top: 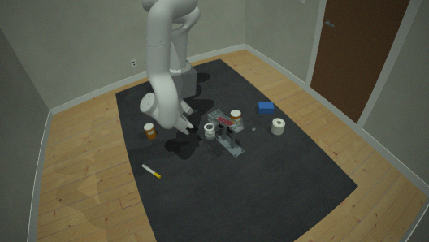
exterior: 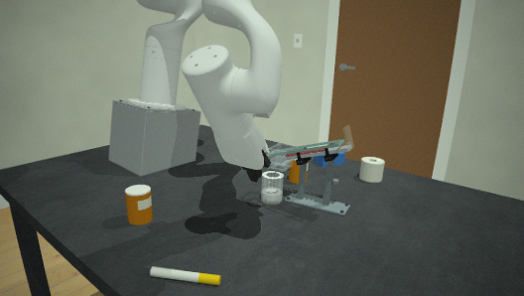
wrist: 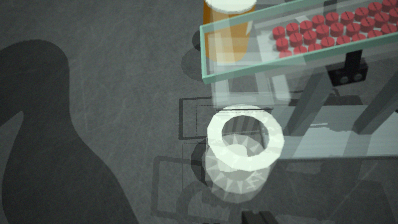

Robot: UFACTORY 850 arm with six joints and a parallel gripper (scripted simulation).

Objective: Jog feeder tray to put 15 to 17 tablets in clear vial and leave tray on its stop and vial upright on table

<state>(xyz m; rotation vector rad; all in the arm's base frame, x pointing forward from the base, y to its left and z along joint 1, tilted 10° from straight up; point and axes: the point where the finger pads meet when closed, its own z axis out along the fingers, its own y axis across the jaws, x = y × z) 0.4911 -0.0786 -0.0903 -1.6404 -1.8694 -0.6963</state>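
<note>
The clear vial (wrist: pixel 244 147) stands upright on the table under the low end of the feeder tray (wrist: pixel 300 37); it also shows in the top and exterior views (top: pixel 209 131) (exterior: pixel 272 187). It looks empty from above. The glass tray (exterior: pixel 310 148) sits on its stand and holds several red tablets (wrist: pixel 332 27) toward its far end. My gripper (exterior: pixel 254 174) is shut and empty, low over the table just left of the vial and the tray's low end. Only the fingertips (wrist: pixel 259 217) show at the bottom of the wrist view.
An orange pill bottle (exterior: pixel 138 204) stands left of the arm, another (wrist: pixel 229 27) behind the tray. A blue box (top: pixel 266 107) and a white roll (top: pixel 278 126) lie to the right. A white and yellow marker (exterior: pixel 185 275) lies near the front edge. The grey arm base (exterior: pixel 151 135) stands behind.
</note>
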